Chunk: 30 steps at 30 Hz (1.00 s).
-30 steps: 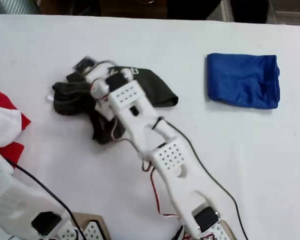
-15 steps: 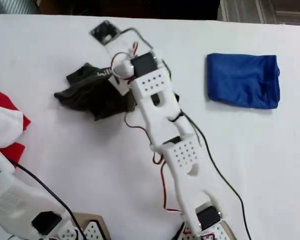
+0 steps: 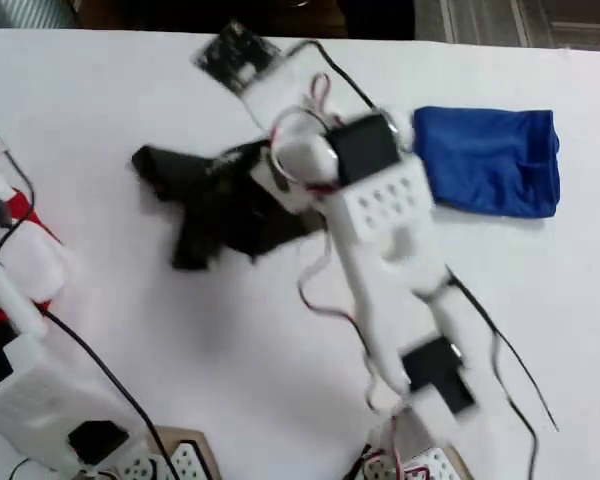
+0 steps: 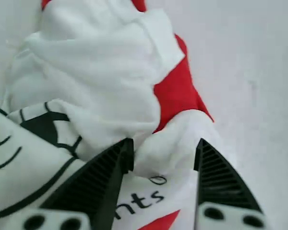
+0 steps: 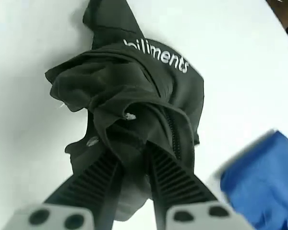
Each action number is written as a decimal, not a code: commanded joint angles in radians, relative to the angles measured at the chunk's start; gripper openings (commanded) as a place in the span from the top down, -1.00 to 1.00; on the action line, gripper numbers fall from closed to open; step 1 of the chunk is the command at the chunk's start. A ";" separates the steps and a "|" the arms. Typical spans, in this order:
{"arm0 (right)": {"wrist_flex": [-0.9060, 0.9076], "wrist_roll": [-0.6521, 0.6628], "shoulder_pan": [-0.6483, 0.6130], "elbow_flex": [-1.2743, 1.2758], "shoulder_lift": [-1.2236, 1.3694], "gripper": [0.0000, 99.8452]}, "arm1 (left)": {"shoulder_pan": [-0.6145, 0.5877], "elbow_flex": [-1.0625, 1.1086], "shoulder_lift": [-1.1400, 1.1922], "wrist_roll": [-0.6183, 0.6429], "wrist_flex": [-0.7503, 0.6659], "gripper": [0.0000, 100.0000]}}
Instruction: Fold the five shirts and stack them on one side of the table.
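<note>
Cloth of the red-and-white shirt (image 4: 101,72) lay bunched at the left edge of the bench (image 3: 230,350). The left pincer (image 4: 163,146) stood over it with its jaws apart, a white fold rising between them but not pinched.

Toward the middle, nearer the far edge, the black shirt (image 3: 220,205) had changed most. A second earlier it lay heaped beneath the right arm. Since then that arm had swung rightward, drawing the cloth out into a long, crumpled trail. The right pincer (image 5: 130,151) was clamped on a gathered ridge of the black shirt, and the rest trailed away from the jaws toward the left edge.

Near the right edge, the blue shirt (image 3: 485,160) sat folded and unmoved. By the look of it, the black shirt was being hauled toward the blue one while still unfolded, so its folding remained to be done.
</note>
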 commanded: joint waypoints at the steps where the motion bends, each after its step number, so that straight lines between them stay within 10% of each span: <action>1: 0.022 0.074 0.048 0.281 -0.298 0.96 | 0.078 -0.016 -0.048 -0.008 0.054 0.55; 15: -0.616 0.146 0.440 1.234 -0.664 0.96 | 0.554 -0.004 -0.038 -0.293 0.410 0.55; 30: -0.895 -0.086 0.584 1.307 -0.598 0.57 | 0.830 0.246 -0.063 -0.339 0.456 0.55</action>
